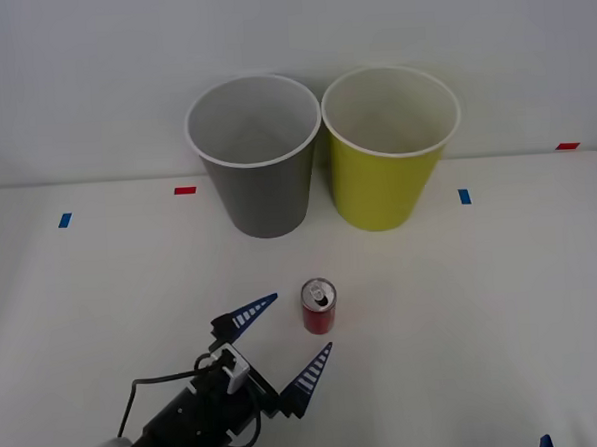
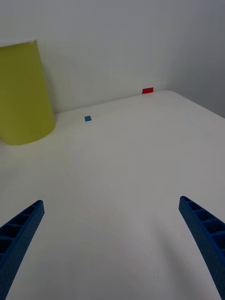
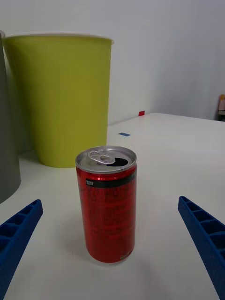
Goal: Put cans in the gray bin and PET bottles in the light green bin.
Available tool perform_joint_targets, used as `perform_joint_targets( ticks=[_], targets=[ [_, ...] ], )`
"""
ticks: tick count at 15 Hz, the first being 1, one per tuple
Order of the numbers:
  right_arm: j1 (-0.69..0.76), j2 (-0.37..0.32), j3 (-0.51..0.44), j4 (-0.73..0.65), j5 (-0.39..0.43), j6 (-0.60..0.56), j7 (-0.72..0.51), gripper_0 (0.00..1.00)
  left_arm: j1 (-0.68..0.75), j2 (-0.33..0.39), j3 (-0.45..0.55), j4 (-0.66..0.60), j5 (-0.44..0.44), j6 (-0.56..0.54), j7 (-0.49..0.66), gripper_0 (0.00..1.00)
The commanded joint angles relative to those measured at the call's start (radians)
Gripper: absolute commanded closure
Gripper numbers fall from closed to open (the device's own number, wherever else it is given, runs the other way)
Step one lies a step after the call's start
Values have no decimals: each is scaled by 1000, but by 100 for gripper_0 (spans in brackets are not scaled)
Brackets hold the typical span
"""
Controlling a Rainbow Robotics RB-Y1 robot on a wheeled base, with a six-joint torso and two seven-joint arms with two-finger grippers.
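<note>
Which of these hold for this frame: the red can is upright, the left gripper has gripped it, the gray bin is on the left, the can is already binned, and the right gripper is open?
1. The small red drink can stands upright on the white table. True.
2. The left gripper is shut on the can. False: its fingers are spread, the can in front of them, untouched.
3. In the front view the tall dark gray bin stands left of the yellow-green bin. True.
4. The can lies inside the gray bin. False: it is on the table before the bins.
5. The right gripper is open. True.
</note>
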Motion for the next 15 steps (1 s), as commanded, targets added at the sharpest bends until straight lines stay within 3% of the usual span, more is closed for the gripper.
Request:
perform_joint_targets(
  ticks=[1,15],
  targets=[
    [0,0,0,0,0,0,0,0,-24,-25,0,7,7,33,1,0],
    [0,0,0,0,0,0,0,0,-135,-140,0,163,22,42,5,0]
  ],
)
